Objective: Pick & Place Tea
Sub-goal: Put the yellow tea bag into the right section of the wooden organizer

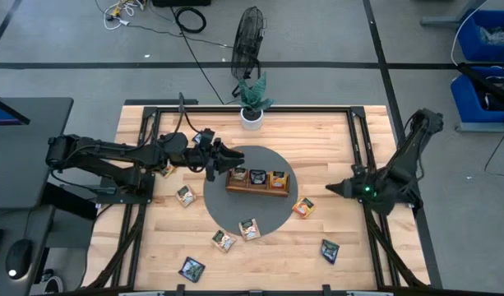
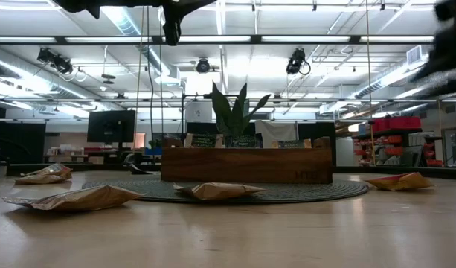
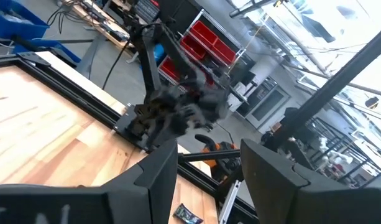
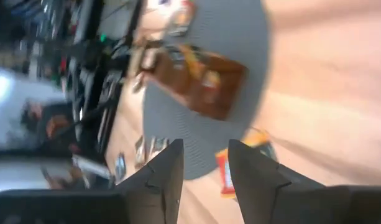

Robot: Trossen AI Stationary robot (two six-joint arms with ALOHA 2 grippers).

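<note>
A brown wooden tray point(image 1: 258, 187) stands on a round grey mat point(image 1: 235, 210) mid-table, with tea sachets upright in its compartments point(image 1: 277, 178). Several more tea sachets lie flat on the table and mat: an orange one point(image 1: 303, 207), a white-green one point(image 1: 250, 228), dark ones point(image 1: 330, 250) point(image 1: 191, 268). My left gripper point(image 1: 231, 156) hovers level above the mat's left part, just left of the tray, open and empty point(image 3: 209, 155). Near the table's right edge my right gripper point(image 1: 330, 187) is open and empty point(image 4: 206, 149), slanting down toward the orange sachet point(image 4: 226, 171).
A potted green plant point(image 1: 252, 103) stands at the table's far edge behind the tray. Black frame rails point(image 1: 358, 148) run along the table's sides. In the low view sachets point(image 2: 71, 197) point(image 2: 216, 190) point(image 2: 399, 181) lie in front of the tray point(image 2: 246, 164).
</note>
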